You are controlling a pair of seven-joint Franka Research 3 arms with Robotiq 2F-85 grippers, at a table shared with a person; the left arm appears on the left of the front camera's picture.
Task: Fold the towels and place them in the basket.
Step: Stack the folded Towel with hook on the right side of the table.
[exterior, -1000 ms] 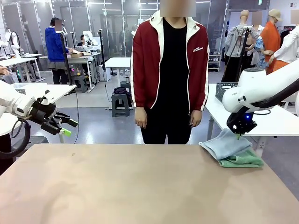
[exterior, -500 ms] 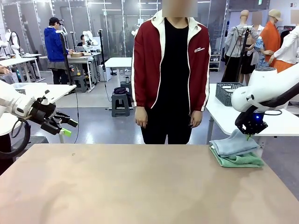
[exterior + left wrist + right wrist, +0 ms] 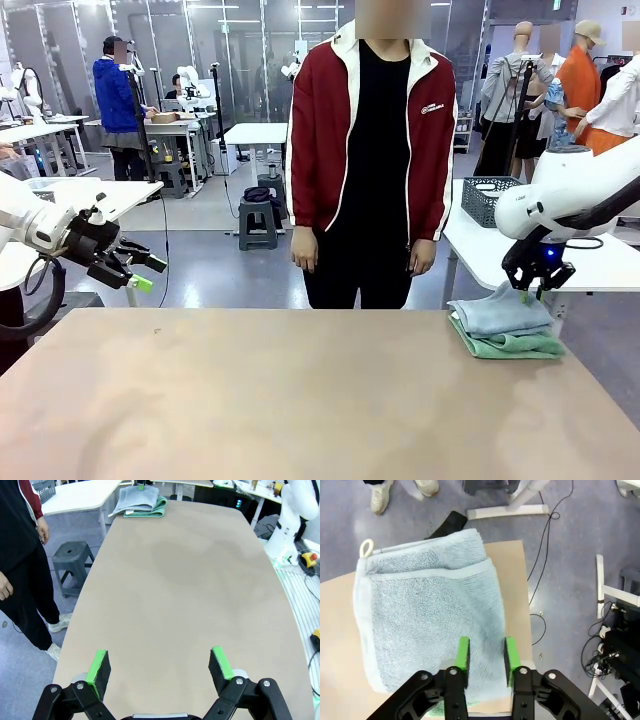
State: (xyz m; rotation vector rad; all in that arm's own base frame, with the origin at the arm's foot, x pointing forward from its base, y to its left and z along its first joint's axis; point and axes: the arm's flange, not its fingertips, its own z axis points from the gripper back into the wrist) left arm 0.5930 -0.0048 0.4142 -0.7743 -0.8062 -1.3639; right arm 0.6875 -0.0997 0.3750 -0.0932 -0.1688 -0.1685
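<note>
Tan tabletop (image 3: 300, 400) lying bare across the near and middle span. Left gripper (image 3: 135, 272) hovering above the far-left corner, jaws spread wide, unchanged from the earlier frames; green pads (image 3: 98, 661) standing far apart over the table in the left wrist view. Folded towels sitting stacked at the far right corner: light grey towel (image 3: 500, 312) on top of mint green towel (image 3: 510, 345), now squared up rather than splayed as a second ago. Right gripper (image 3: 540, 290) hanging just above the grey towel (image 3: 427, 625), jaws now parted a little and holding nothing, previously pinched on it. Person (image 3: 370, 150) standing beyond the far edge, arms down. Basket (image 3: 487, 198) resting on the white side table behind.
</note>
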